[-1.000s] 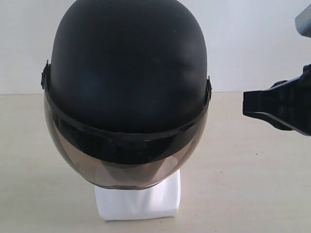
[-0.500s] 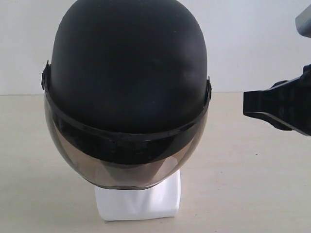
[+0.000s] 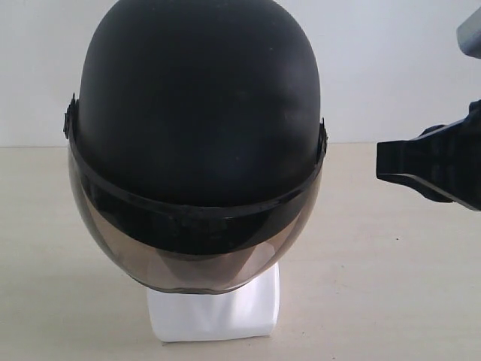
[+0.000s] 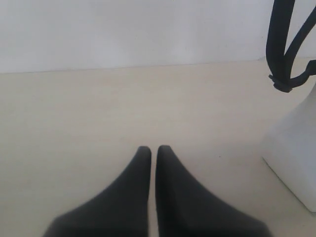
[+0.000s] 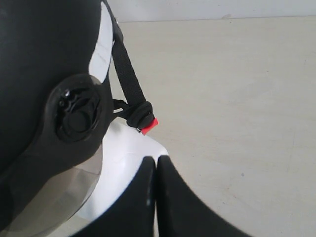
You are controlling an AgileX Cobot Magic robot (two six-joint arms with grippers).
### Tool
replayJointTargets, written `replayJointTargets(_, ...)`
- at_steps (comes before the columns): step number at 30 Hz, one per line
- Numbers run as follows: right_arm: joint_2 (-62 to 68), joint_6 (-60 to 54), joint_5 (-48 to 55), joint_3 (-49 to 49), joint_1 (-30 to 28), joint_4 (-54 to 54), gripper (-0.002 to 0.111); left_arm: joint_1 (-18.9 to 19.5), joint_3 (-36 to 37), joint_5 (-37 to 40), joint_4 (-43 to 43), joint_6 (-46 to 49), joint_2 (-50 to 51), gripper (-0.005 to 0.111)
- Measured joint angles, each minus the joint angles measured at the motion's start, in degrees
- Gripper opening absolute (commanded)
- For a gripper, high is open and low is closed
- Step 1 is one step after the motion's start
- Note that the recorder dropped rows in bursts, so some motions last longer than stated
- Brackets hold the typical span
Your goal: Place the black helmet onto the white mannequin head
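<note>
- Exterior view: a rounded black helmet (image 3: 199,98) with a smooth, dull shell is sitting on top of the glossy white mannequin head (image 3: 214,312). It is covering the face, so only the blocky white bottom is showing.
- A smoky see-through plastic visor (image 3: 195,259) is curving down from the helmet's front edge.
- The head is standing on a pale, flat wooden-looking table (image 3: 391,286), and a plain white wall (image 3: 391,68) is rising behind it.
- The black right gripper (image 3: 385,162) is hanging beside the helmet, apart from it and touching nothing.
- Left wrist view: the left gripper (image 4: 153,149) is pointing over the bare table (image 4: 98,108), its two dark pointed fingers pressed together and holding nothing.
- Off to the side, a black woven strap (image 4: 276,49) is dangling over the white block of the head (image 4: 296,148).
- Right wrist view: the right gripper (image 5: 156,160) is closed, with nothing between its fingers, and is sitting very near the white head (image 5: 123,163).
- The black helmet (image 5: 44,59) is filling that side; a round knob (image 5: 76,116) is showing where the visor (image 5: 54,197) joins the shell.
- The strap (image 5: 127,69) is hanging down to a small red buckle (image 5: 149,125), which is lying against the white plastic.
</note>
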Motion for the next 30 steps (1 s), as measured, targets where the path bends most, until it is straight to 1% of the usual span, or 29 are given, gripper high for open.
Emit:
replayJointTargets(17,0.0,-0.1,0.0,0.0,0.0,-0.1,0.0,0.0,0.0,0.1,0.0,0.1,0.0,0.004)
replayJointTargets(20,-0.6,-4.8,0.1,0.1,-0.2,-1.8,0.0,0.0,0.0,0.1,0.0,0.1,0.0,0.004)
replayJointTargets(22,-2.8,-8.0,0.8,0.1,-1.7,-3.0,0.0,0.0,0.0,0.1,0.0,0.1,0.0,0.004)
replayJointTargets(25,-8.6,-12.7,0.9,0.1,-5.3,-6.0,0.0,0.0,0.0,0.1,0.0,0.1,0.0,0.004)
replayJointTargets(28,-16.9,-14.7,-1.1,1.2,-10.7,-9.2,0.0,0.0,0.0,0.1,0.0,0.1,0.0,0.004)
replayJointTargets(30,-23.4,-15.3,-5.1,3.5,-14.8,-10.5,0.0,0.0,0.0,0.1,0.0,0.1,0.0,0.004)
